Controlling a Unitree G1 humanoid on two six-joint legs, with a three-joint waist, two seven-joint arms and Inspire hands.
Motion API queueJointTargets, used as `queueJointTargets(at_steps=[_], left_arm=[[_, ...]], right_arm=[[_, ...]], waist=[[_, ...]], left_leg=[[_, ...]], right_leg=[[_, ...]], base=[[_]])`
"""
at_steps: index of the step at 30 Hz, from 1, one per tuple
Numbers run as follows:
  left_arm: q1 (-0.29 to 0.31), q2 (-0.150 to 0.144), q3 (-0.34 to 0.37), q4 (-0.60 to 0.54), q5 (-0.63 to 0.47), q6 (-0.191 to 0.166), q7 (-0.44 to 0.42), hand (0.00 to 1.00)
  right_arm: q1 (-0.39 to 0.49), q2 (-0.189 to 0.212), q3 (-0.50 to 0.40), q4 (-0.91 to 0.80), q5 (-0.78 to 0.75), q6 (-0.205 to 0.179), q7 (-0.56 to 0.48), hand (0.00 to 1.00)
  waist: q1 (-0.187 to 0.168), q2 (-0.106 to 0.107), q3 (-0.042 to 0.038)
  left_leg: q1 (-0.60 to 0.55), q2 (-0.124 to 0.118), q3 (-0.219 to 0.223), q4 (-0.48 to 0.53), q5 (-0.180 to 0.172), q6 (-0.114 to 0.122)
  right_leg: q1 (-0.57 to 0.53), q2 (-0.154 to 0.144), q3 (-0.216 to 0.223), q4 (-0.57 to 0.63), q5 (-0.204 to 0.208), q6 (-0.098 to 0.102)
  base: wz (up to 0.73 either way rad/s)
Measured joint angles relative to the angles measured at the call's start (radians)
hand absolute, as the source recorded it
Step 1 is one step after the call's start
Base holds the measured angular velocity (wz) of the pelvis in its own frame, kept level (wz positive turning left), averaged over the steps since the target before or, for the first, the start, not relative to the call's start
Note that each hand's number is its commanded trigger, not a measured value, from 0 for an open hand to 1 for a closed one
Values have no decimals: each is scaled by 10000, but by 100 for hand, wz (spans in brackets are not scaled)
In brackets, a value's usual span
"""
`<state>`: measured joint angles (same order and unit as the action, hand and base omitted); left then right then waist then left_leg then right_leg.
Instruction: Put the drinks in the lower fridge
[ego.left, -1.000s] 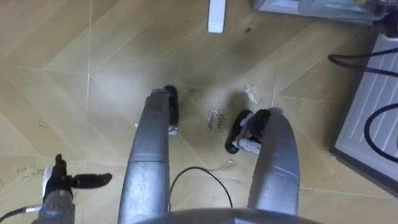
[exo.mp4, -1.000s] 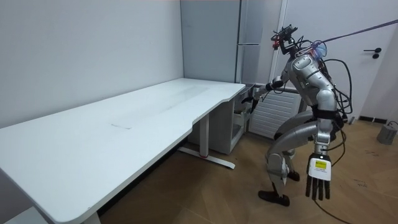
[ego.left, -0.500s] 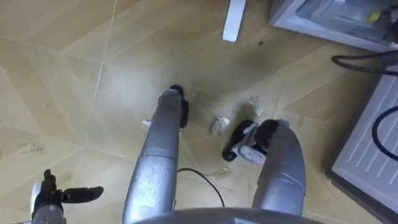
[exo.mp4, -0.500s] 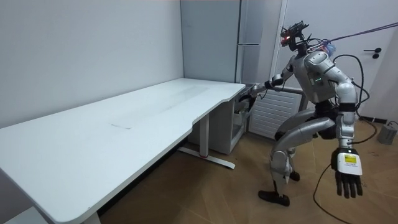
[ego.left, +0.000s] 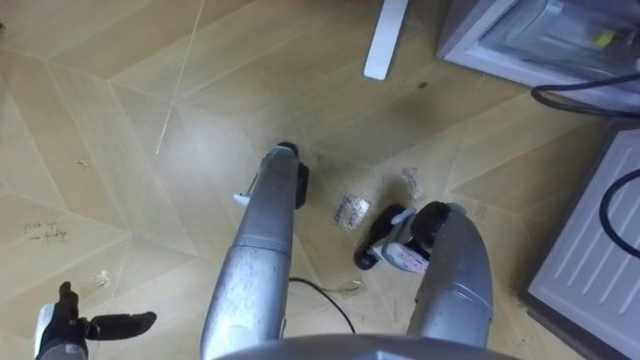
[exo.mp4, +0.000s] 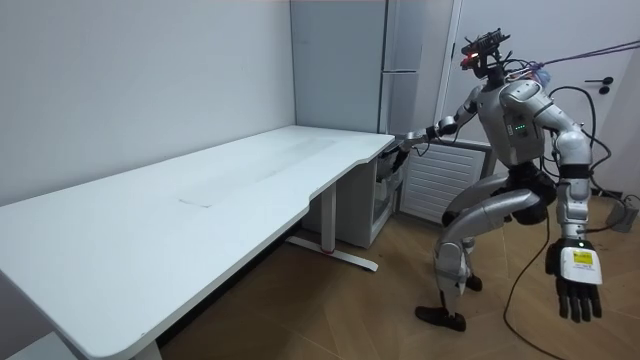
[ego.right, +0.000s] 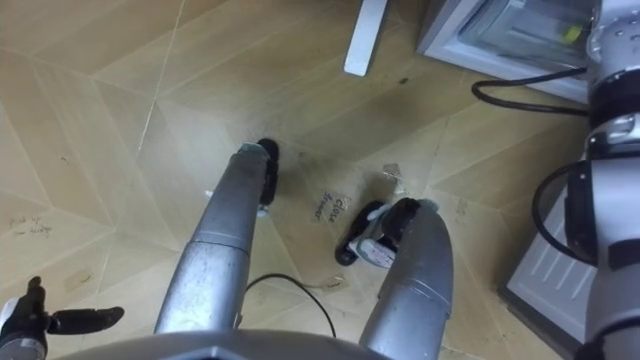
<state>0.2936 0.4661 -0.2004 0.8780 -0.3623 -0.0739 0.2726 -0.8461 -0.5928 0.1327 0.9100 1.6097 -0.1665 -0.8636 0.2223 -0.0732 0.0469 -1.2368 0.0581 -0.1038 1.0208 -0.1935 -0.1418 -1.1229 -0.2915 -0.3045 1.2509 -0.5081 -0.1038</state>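
Observation:
I stand bent at the knees before the tall grey fridge (exo.mp4: 402, 60), by the corner of the white desk (exo.mp4: 200, 200). The lower fridge compartment (ego.left: 540, 35) lies open at the top right of the eye views, with clear packaging and a yellow spot inside; I cannot make out single drinks. My right arm (ego.right: 610, 110) reaches forward, and my right hand (exo.mp4: 401, 150) is at the fridge front beside the desk corner, its grip too small to read. My left hand (exo.mp4: 578, 285) hangs low and out to my side, open and holding nothing, also low in the left eye view (ego.left: 62, 325).
A white ribbed panel (ego.left: 600, 250) with a black cable in front of it stands upright at my right. The desk's white foot (ego.left: 386, 40) runs across the wood floor ahead. Scraps of tape (ego.left: 350, 210) lie between my feet.
My torso has straightened and turned. The left arm has swung out towards the room view's right, its hand rising a little. The right hand stays at the fridge front, slightly higher. The eye view has shifted.

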Motion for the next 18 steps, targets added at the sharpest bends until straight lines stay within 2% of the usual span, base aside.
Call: queueJointTargets(at_steps=[2,7,8,9,15,17,18], left_arm=[[2,14,-15,-6,-3,-16,2,0],[104,114,-16,-17,1,-90,18,0],[103,114,-16,-17,1,-129,17,0],[103,114,-16,-17,2,-198,11,0],[103,115,-22,-19,3,-394,4,0],[105,115,-25,-14,8,-413,3,0],[105,115,-32,-14,9,-413,3,0]], right_arm=[[0,27,31,-557,93,1,16,0],[15,76,46,-850,402,-9,-146,0],[15,76,46,-851,402,-11,-146,58],[16,79,46,-851,402,-26,-146,100],[19,82,40,-851,584,-158,-141,100],[72,82,-2,-830,832,-312,-311,100],[102,82,-1,-831,834,-327,-318,47]], waist=[[82,70,39],[40,86,32],[39,86,31],[31,91,28],[-3,122,10],[-6,122,10],[-12,123,10]], left_leg=[[-12,-22,0,-7,-1,5],[-20,-40,-6,-4,-6,11],[-21,-43,-6,-1,-9,16],[-24,-54,-5,8,-17,27],[-27,-164,-5,33,-33,54],[-10,-173,-5,46,-44,75],[0,-173,-5,47,-47,80]], right_leg=[[-2,-27,-3,1,-3,16],[5,-100,3,-4,-26,28],[5,-103,2,-5,-25,29],[5,-110,3,-4,-22,34],[9,-147,36,-2,13,96],[44,-150,28,-17,16,118],[59,-150,25,-25,19,124]], base=[[2],[2],[0],[0],[0],[0],[0]])
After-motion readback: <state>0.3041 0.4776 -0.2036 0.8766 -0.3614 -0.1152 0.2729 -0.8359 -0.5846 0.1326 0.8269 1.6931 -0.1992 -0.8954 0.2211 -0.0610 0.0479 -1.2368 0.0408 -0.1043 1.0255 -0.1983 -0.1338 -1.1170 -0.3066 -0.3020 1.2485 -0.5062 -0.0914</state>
